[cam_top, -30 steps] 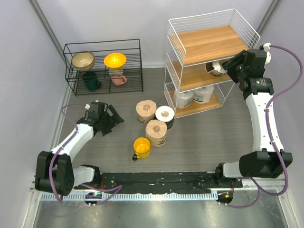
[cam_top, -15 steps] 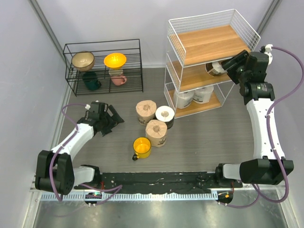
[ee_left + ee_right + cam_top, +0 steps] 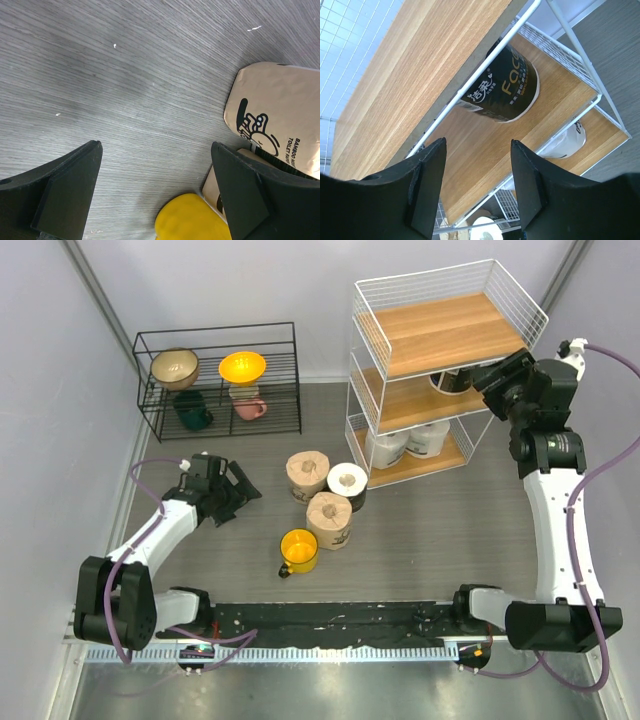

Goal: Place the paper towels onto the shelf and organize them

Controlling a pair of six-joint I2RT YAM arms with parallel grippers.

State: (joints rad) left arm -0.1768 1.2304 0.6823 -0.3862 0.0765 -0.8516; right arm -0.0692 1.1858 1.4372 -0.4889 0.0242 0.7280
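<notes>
Shelf: the white wire shelf [image 3: 445, 330] stands at the far right of the worktop [image 3: 420, 530], with three wooden boards; the top board is bare.
Middle board: one dark-wrapped paper towel roll [image 3: 502, 85] stands near the board's right end.
Bottom board: two white paper towel rolls [image 3: 387, 448] [image 3: 430, 437] sit side by side.
Worktop centre: a tan printed roll [image 3: 307, 473], a white roll [image 3: 347, 483] and a second tan roll [image 3: 330, 518] are clustered together, upright, cores showing.
Yellow mug [image 3: 298, 550]: just beside the nearer tan roll, on its near-left side.
Right gripper [image 3: 479, 145]: at the shelf's right side, level with the middle board, fingers parted and empty, clear of the dark roll.
Left gripper [image 3: 155, 150]: low over the left of the worktop, claw wide, nothing between the fingers.
Far left corner: a black wire rack [image 3: 215, 380] holds bowls and mugs.
</notes>
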